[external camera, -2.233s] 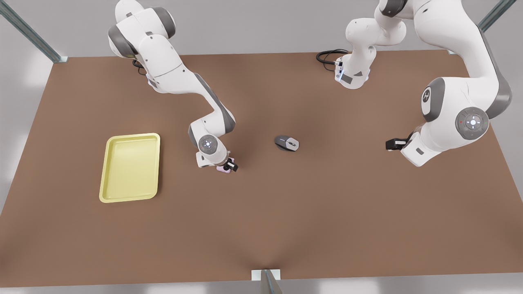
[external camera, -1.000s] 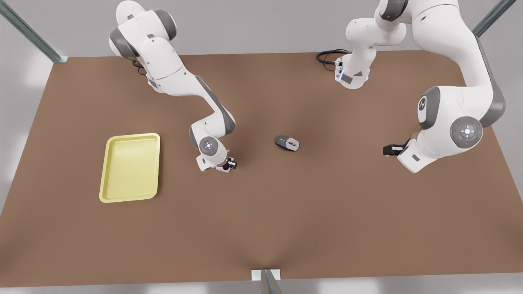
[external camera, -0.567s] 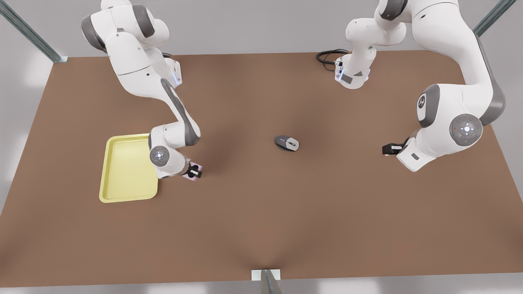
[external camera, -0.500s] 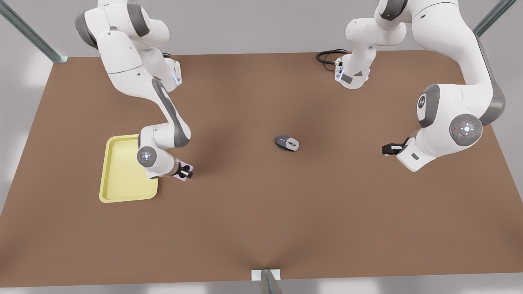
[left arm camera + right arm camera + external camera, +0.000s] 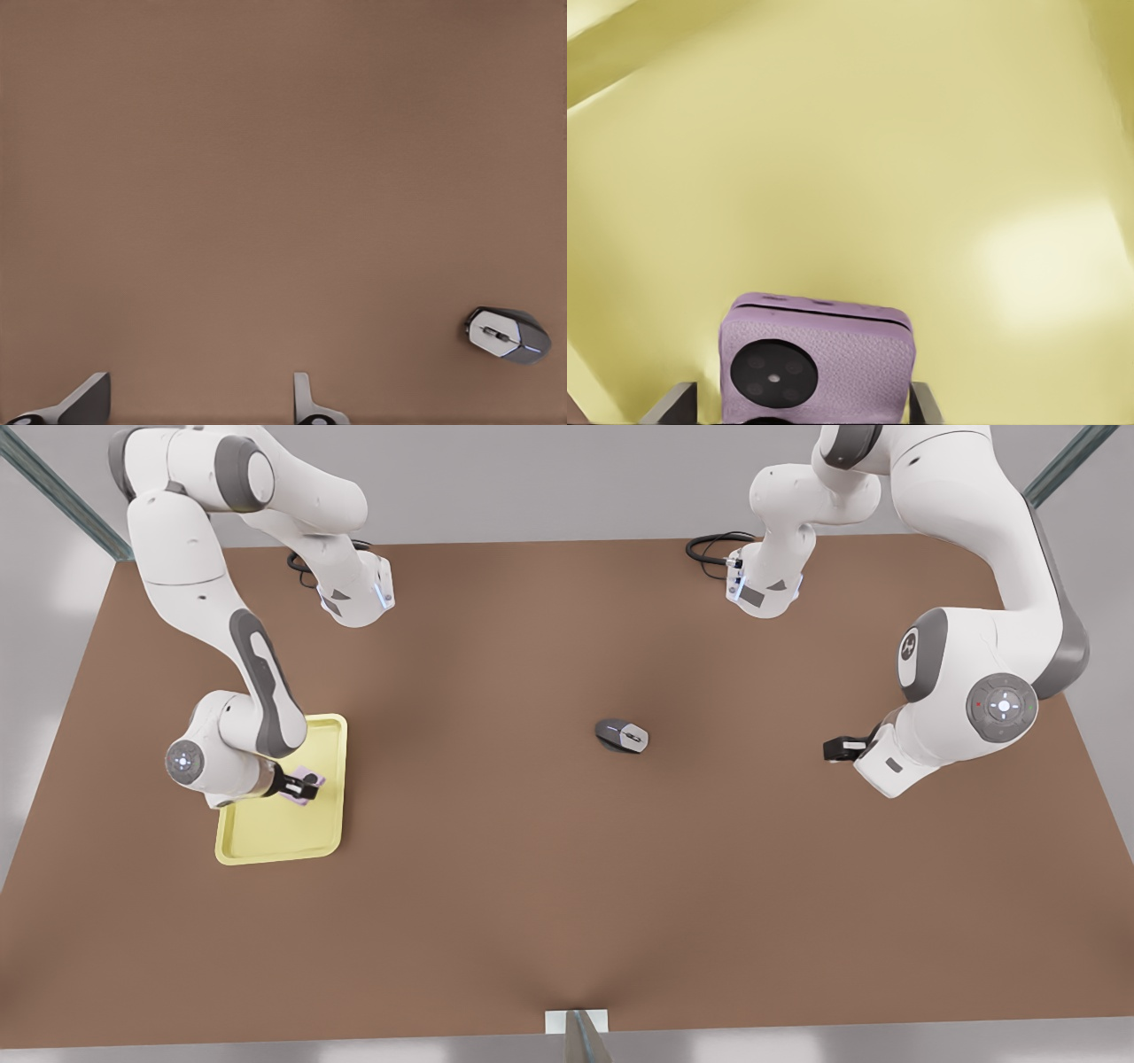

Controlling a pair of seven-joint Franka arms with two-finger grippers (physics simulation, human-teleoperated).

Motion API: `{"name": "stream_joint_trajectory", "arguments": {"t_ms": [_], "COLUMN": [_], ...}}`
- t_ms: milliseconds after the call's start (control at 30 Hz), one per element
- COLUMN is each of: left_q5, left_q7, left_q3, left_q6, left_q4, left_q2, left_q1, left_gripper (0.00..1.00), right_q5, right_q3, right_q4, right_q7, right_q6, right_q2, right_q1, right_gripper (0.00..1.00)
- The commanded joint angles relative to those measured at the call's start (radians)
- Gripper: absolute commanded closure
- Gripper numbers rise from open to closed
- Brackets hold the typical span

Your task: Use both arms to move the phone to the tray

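Phone (image 5: 304,786) now carried from bare table to above tray (image 5: 266,841), clamped in right gripper (image 5: 306,786), so only lowering and release left; left gripper (image 5: 831,749) idle, fingers apart, near mouse (image 5: 622,736).

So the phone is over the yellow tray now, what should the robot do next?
Probably lower it a little, then let go. The right gripper holds the phone between its fingers above the tray; whether it touches the floor is unclear. The left gripper waits, open.
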Motion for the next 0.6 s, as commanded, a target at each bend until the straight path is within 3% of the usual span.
{"name": "stream_joint_trajectory", "arguments": {"t_ms": [0, 100, 167, 233, 300, 567], "left_q5": [0.001, 0.001, 0.002, 0.004, 0.004, 0.005], "left_q7": [-0.018, -0.034, -0.039, -0.041, -0.044, -0.042], "left_q3": [0.0, -0.002, 0.0, 0.001, 0.001, 0.0], "left_q6": [0.001, -0.003, -0.003, 0.003, 0.003, 0.003], "left_q4": [0.0, 0.0, 0.002, 0.002, 0.002, 0.002], "left_q2": [0.0, -0.01, -0.017, -0.017, -0.016, -0.013], "left_q1": [0.0, 0.0, 0.0, 0.0, 0.0, 0.0], "left_gripper": [0.0, 0.0, 0.0, 0.0, 0.0, 0.0], "right_q5": [-0.022, -0.022, -0.111, -0.151, -0.158, -0.152], "right_q3": [-0.001, -0.001, 0.008, 0.066, 0.117, 0.117], "right_q4": [0.001, 0.022, 0.136, 0.378, 0.614, 0.733], "right_q7": [-0.439, -0.428, -0.416, -0.303, -0.183, -0.165], "right_q6": [-0.001, -0.039, -0.211, -0.562, -0.775, -0.815], "right_q2": [0.001, -0.083, -0.195, -0.257, -0.269, -0.298], "right_q1": [-0.001, 0.019, 0.021, 0.022, 0.021, 0.025], "right_gripper": [0.0, 0.0, 0.0, 0.0, 0.0, 0.0]}}
